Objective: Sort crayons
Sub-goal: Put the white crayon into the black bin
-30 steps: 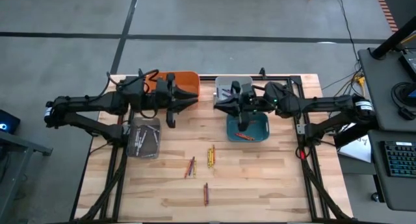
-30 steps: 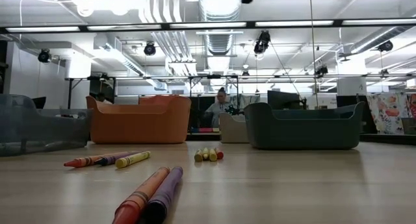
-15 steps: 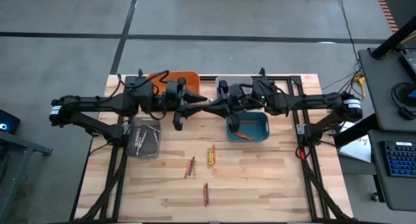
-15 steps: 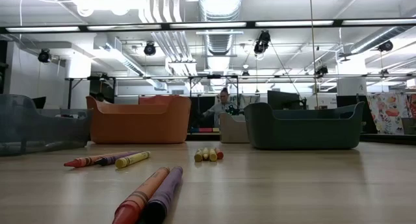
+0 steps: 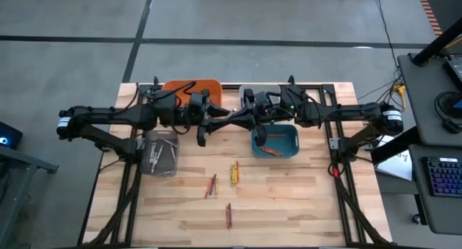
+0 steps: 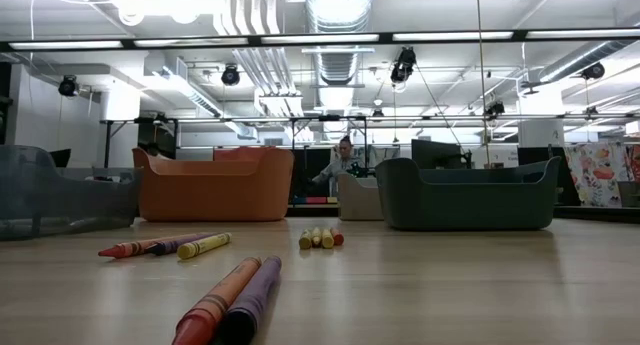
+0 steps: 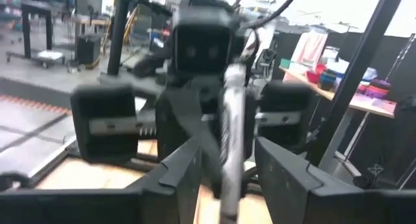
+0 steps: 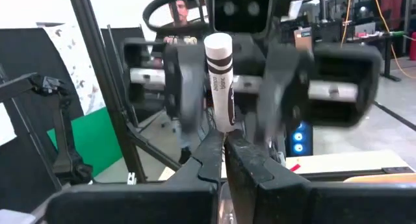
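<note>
Midair, right gripper (image 8: pixel 224 143) fingers pinch a white crayon (image 8: pixel 220 81) – left gripper (image 7: pixel 224 160) fingers spread around it.

The high view hangs far above the pale wooden slatted surface (image 5: pixel 289 198), facing straight down and taking in both arms and the grey floor around.

The low view sits at surface height, close to a red and a purple crayon (image 6: pixel 230 297), and faces level across toward the orange plastic bin (image 6: pixel 215 185) at 10 o'clock and the dark teal plastic bin (image 6: pixel 468 195) at 2 o'clock. Both views share these bins and the loose crayons.

The two wrist views face each other at close range: each looks past its own dark fingers at the other arm's gripper, sharing a white paper-wrapped crayon (image 8: pixel 219 81).
</note>
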`<state>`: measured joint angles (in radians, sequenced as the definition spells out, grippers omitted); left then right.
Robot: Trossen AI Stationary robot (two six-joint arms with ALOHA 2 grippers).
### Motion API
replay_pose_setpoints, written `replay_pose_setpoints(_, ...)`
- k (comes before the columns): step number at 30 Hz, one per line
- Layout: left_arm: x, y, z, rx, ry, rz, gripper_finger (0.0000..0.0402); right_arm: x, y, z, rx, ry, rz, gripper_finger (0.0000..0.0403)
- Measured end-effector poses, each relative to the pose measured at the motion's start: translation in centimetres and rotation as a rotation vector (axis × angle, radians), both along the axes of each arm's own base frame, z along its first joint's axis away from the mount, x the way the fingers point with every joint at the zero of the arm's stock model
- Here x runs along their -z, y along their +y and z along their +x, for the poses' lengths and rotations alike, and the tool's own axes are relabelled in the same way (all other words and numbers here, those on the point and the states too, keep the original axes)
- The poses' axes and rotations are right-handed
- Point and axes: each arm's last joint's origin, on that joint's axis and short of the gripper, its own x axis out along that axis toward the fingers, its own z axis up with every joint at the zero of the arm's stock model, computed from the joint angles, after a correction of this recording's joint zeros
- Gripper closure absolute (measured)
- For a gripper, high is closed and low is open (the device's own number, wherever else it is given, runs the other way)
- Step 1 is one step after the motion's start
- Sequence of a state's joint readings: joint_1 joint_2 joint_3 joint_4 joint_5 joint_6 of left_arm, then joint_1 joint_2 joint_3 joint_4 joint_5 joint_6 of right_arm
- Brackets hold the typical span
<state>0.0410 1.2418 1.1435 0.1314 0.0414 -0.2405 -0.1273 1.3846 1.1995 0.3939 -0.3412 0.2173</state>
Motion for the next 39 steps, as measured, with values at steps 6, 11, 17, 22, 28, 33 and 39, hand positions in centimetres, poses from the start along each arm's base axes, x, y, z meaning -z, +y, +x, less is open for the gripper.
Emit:
replay_pose_setpoints(6,0.4,0.1,0.4,-0.009,0.014,-0.009,0.0310,0.0,-0.3,0.0,0.006,0.002,0.007,0.0394)
replay_pose_setpoints(11,0.0,0.1,0.0,-0.036,0.002,0.016,0.0382,-0.1,-0.4,-0.1,0.014,-0.003,0.008,0.0395)
replay_pose_setpoints(17,0.0,0.2,-0.4,-0.060,0.020,0.019,0.0388,0.0,-0.4,0.0,0.016,0.005,0.026,0.0395)
replay_pose_setpoints(22,0.0,0.2,-0.7,-0.082,0.044,0.016,0.0394,0.1,-0.8,-0.1,0.025,0.028,0.062,0.0386)
replay_pose_setpoints(28,0.1,0.3,-0.9,-0.087,0.072,0.016,0.0396,0.3,-1.0,-0.1,0.030,0.053,0.069,0.0379)
replay_pose_setpoints(33,0.2,0.3,-0.7,-0.088,0.077,0.011,0.0397,0.4,-1.3,-0.1,0.029,0.064,0.095,0.0378)
replay_pose_setpoints(39,0.2,0.3,-0.7,-0.088,0.081,0.008,0.0398,0.6,-1.3,-0.1,0.029,0.082,0.074,0.0377)
